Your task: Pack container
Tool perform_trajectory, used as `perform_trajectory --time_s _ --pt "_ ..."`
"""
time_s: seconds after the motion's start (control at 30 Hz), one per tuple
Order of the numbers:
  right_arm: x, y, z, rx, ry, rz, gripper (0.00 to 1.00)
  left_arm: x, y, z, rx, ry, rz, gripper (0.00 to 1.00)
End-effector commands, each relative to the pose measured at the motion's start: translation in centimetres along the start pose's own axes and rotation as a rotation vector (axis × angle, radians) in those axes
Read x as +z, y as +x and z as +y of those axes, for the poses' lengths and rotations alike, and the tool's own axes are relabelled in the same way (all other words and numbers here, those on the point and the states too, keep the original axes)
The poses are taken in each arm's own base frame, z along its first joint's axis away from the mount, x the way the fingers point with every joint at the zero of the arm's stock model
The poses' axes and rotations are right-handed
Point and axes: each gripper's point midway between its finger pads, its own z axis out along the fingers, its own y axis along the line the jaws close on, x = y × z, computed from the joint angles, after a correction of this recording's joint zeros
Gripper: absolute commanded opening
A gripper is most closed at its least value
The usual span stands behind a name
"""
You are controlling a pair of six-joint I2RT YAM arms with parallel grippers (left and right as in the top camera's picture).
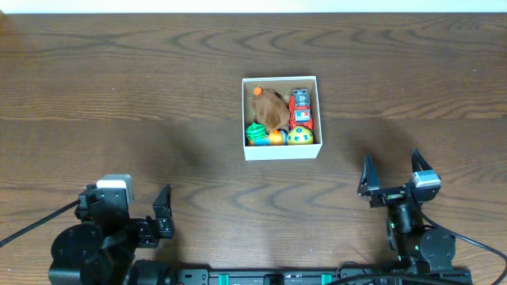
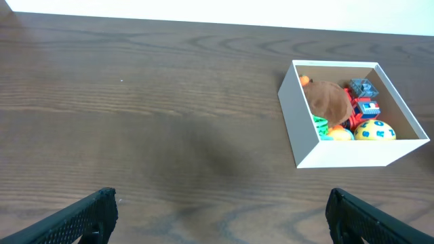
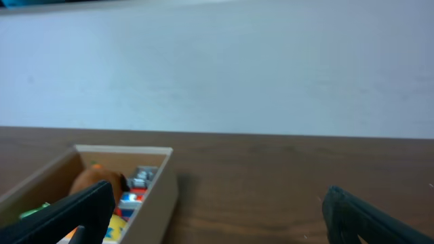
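The container (image 1: 246,111), a small square white-walled box, sits at the middle of the table. It holds a brown plush toy (image 1: 272,109), a red toy truck (image 1: 300,109), a yellow ball (image 1: 300,136), an orange ball and a green toy. It also shows in the left wrist view (image 2: 298,115) and the right wrist view (image 3: 159,186). My left gripper (image 2: 220,210) is open and empty at the near left edge. My right gripper (image 1: 393,172) is open and empty, near right of the container, also in its wrist view (image 3: 217,207).
The dark wood table (image 1: 119,87) runs to a pale wall at the back (image 3: 217,68). Both arm bases sit at the near edge.
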Motion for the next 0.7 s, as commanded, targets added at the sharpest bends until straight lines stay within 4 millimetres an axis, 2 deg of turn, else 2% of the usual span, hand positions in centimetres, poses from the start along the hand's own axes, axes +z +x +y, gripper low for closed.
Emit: perform_trajectory --time_s 0.0,0.1,0.13,0.3,0.67 --pt "0.0 1.3 -2.0 -0.033 0.107 0.017 0.99 0.1 0.1 0.1 -0.011 -0.005 0.004 0.98" --pt "-0.2 4.3 -2.6 -0.032 0.133 0.122 0.99 0.1 0.1 0.1 -0.011 -0.005 0.004 0.98" --pt "-0.2 4.6 -2.4 -0.039 0.120 0.135 0.99 0.1 0.1 0.1 -0.011 -0.005 0.004 0.98" --pt "-0.1 4.6 -1.7 -0.052 0.076 0.138 0.99 0.1 0.1 0.1 -0.011 -0.005 0.004 0.98" --pt "-0.1 4.6 -1.7 -0.050 0.077 0.139 0.99 0.1 0.1 0.1 -0.011 -0.005 0.004 0.98"
